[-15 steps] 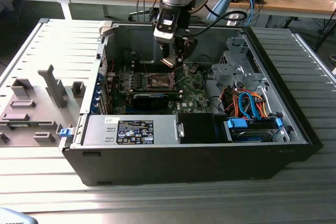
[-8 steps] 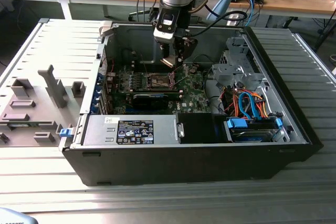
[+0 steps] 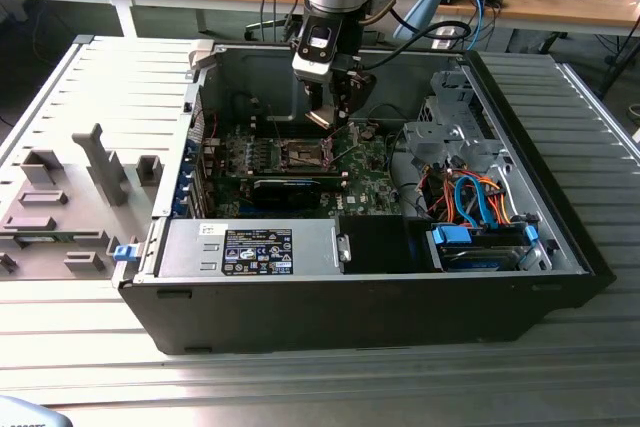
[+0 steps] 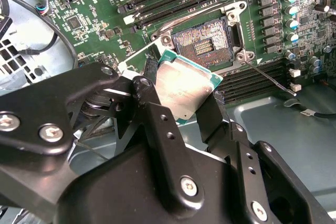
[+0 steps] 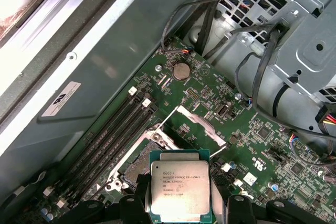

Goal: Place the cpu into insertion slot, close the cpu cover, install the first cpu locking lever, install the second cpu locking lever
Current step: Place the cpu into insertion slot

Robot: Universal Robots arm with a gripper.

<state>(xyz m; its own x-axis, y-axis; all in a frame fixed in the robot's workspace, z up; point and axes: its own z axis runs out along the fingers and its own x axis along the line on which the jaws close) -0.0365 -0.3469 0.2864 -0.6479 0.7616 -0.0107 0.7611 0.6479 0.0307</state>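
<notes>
The gripper (image 4: 178,103) is seen pinching the cpu (image 4: 185,90) by two opposite edges, one finger on either side, the silver-grey top being left bare in both wrist views. The chip is held clear of the green board (image 4: 94,3) and is not yet seated. Just past the fingertips and lower down, the insertion slot (image 4: 206,45) lies open, its dark centre exposed, partly overlapped by the chip's far edge. Beyond the slot, the cpu cover (image 5: 202,125) appears to be raised on its hinge. In the exterior view the arm is brought down almost vertically into the open computer case (image 3: 560,247), the gripper (image 3: 335,109) hanging just above the slot (image 3: 303,154).
</notes>
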